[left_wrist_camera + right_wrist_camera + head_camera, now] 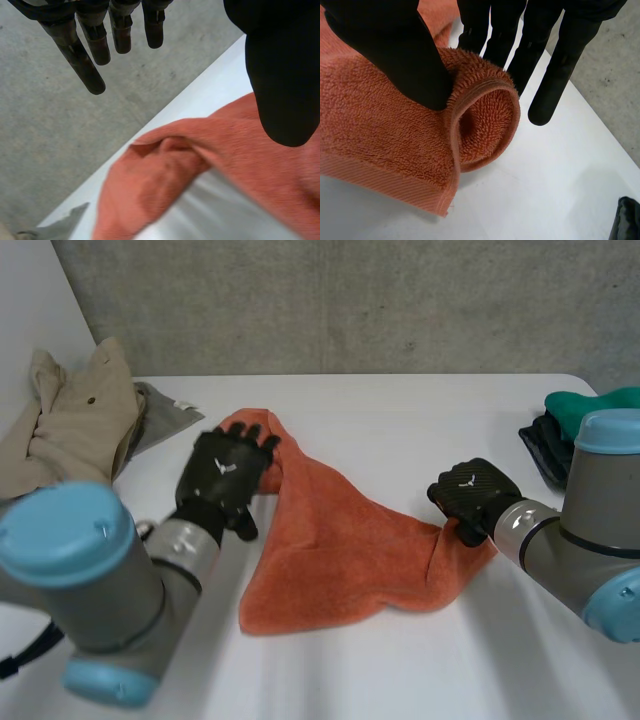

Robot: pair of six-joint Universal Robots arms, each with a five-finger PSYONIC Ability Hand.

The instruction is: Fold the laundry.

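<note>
At the middle of the tabletop (420,420): one orange towel (340,550), lying loose and rumpled, with ridges running across it. No fold is made and no edge is squared.

Progress, as judged: the task is at an early stage. The towel needs to be pulled flat, then folded. Further laundry waits untouched.
- Beyond the towel's left side: beige garments (70,425) in a heap, with a grey cloth (165,415) just beside them.
- Well off the towel's right side: a green cloth (590,402) lying on a dark cloth (545,452).

Left hand (222,475): at the towel's far left corner, where the cloth bunches into a hump. Its own wrist view shows the fingers (80,60) straight and spread, held above the bunched cloth with nothing between them and the thumb. The hand holds nothing, and no contact with the towel is visible.

Right hand (475,498): at the towel's right corner. Its wrist view shows the hemmed corner curled into a loop, with the thumb (395,55) pressing on the pile from one side and the fingers (560,70) straight against the other. The corner is pinched between them. In the head view the cloth rises from the tabletop toward this hand.

Remaining, as judged: the left hand has to take hold of its corner before the towel can be drawn taut.
</note>
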